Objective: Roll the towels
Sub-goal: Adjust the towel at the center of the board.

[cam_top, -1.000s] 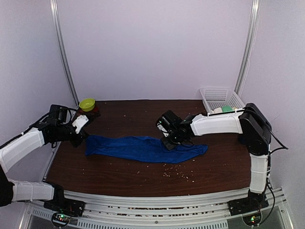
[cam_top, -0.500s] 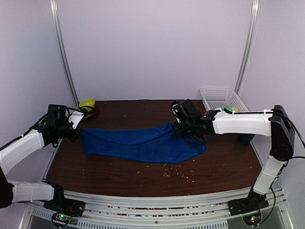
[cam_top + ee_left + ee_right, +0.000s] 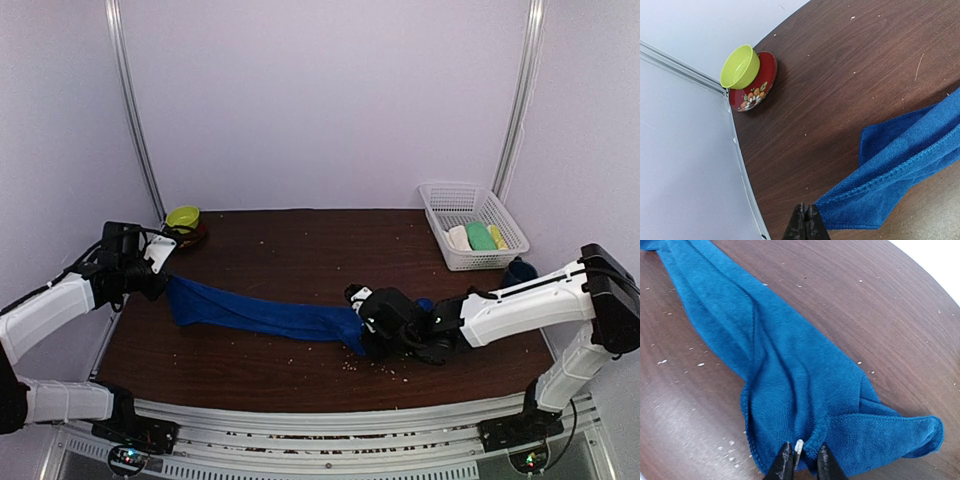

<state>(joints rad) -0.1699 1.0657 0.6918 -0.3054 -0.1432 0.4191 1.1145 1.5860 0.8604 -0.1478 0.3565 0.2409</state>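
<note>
Right wrist view: right gripper [image 3: 801, 461] at 6 o'clock, jaws slightly parted, blue towel [image 3: 790, 380] edge between fingertips. Towel stretches toward 10 o'clock across table [image 3: 880, 315]. Left gripper [image 3: 805, 226] closed, pinching towel's other end; bowls [image 3: 747, 77] at 11 o'clock.

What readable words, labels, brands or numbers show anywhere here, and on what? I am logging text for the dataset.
None can be read.
The royal blue cloth towel, white plastic mesh basket and red floral bowl under the lime green cup bear no writing.
</note>
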